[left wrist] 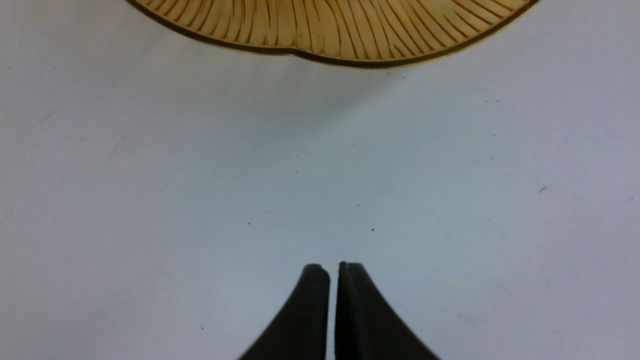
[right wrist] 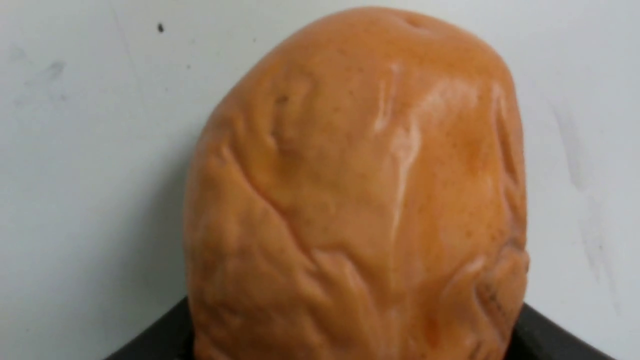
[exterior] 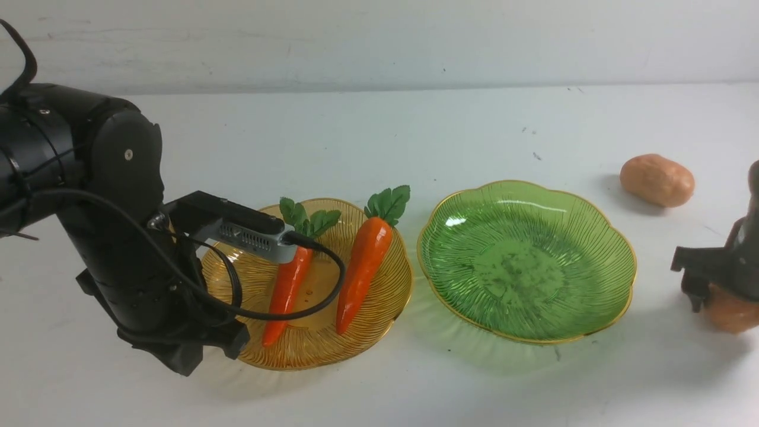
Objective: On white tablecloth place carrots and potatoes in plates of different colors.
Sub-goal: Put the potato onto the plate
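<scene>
R gripper (exterior: pixel 717 284) cut off at frame edge, tips hidden; potato (right wrist: pixel 357 200) btwn its open fingers, not yet gripped, right of green plate (exterior: pixel 456 213). L gripper (left wrist: pixel 334 270) fingers nearly touching, empty, over white tablecloth (left wrist: pixel 150 200) beside amber plate (left wrist: pixel 340 30).

On the white tablecloth (exterior: pixel 379 130) the left plate (exterior: pixel 385 296) holds the left carrot (exterior: pixel 287 290) and right carrot (exterior: pixel 363 270) side by side, the right plate (exterior: pixel 528 267) sits just beside it, the far potato (exterior: pixel 657 179) lies behind and right of that plate, and the near potato (exterior: pixel 732 311) lies further right, toward the front.
</scene>
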`<act>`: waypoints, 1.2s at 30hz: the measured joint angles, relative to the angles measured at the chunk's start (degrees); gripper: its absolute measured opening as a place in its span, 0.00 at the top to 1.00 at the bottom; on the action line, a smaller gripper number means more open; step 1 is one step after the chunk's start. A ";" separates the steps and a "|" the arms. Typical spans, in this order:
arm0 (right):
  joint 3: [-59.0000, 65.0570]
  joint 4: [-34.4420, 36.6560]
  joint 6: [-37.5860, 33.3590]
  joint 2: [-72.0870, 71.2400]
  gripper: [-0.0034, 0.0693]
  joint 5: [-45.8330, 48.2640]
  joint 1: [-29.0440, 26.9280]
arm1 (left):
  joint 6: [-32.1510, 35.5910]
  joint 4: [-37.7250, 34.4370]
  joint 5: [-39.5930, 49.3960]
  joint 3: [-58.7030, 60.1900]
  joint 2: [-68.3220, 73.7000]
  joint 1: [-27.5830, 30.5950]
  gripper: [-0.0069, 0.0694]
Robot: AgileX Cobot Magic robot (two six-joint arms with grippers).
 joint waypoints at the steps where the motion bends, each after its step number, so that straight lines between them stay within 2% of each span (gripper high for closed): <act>1: -0.05 0.00 -0.31 0.00 0.24 0.00 0.00 | 0.00 0.00 0.00 0.00 0.00 0.00 0.90; 11: -6.69 0.97 -11.19 -0.26 0.24 10.19 0.00 | 0.00 0.00 0.00 0.00 0.00 0.00 0.90; 14: -10.26 2.89 -16.40 -1.39 0.24 14.97 0.00 | 0.00 -0.32 0.00 0.00 0.00 0.00 0.90; 18: -16.15 9.03 -28.54 -4.13 0.24 19.62 0.43 | 0.00 -0.77 0.00 0.00 0.00 0.00 0.90; 21: -18.63 14.41 -34.93 -5.66 0.24 20.09 1.74 | 0.00 -1.10 -0.07 0.00 0.00 0.00 0.90; 26: -19.15 21.36 -39.58 -5.72 0.24 20.57 5.55 | -0.06 -1.16 -1.25 0.00 0.00 0.00 0.90; 30: -19.15 23.61 -41.94 -4.13 0.24 17.34 9.81 | -0.30 -1.16 -1.78 0.00 0.00 0.00 0.90; 36: -19.15 23.24 -43.31 0.61 0.24 10.09 17.08 | -0.34 -1.16 -1.91 0.00 0.00 0.00 0.90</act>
